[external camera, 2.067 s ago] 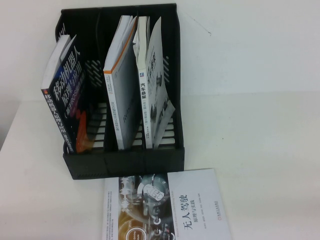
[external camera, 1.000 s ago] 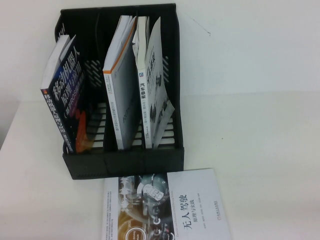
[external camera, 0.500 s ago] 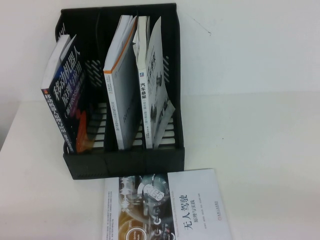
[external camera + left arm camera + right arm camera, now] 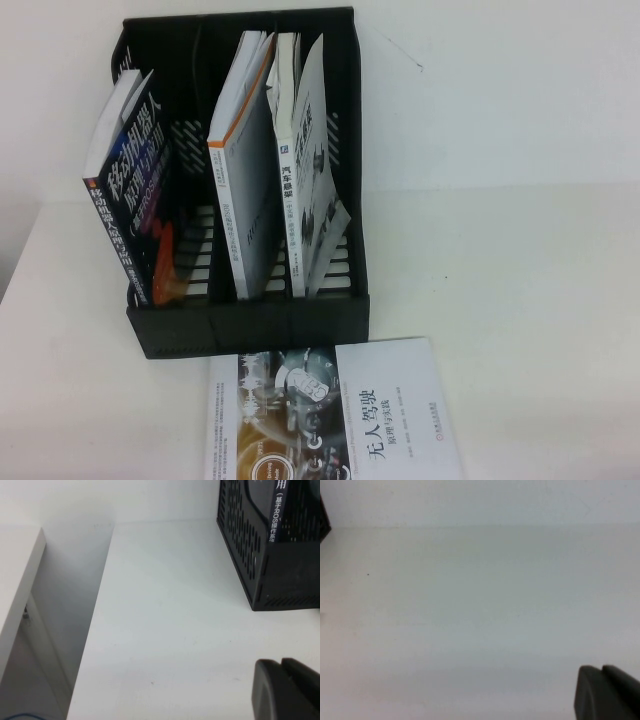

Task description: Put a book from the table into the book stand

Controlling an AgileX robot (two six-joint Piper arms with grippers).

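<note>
book (image 4: 312, 190) leans upright in the book stand's (image 4: 250, 325) right compartment | left pincer (image 4: 286, 690) clenched, empty, near stand's left wall | right pincer (image 4: 607, 692) over tabletop (image 4: 470, 605); clenched, empty | we judge right arm nearer

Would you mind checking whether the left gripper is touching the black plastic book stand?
Apart. In the left wrist view, the left gripper, shut, hangs over bare white table, clear of the black plastic book stand.

The white table (image 4: 520, 300) carries the black book stand (image 4: 250, 325) and a flat white book (image 4: 390, 420).
</note>
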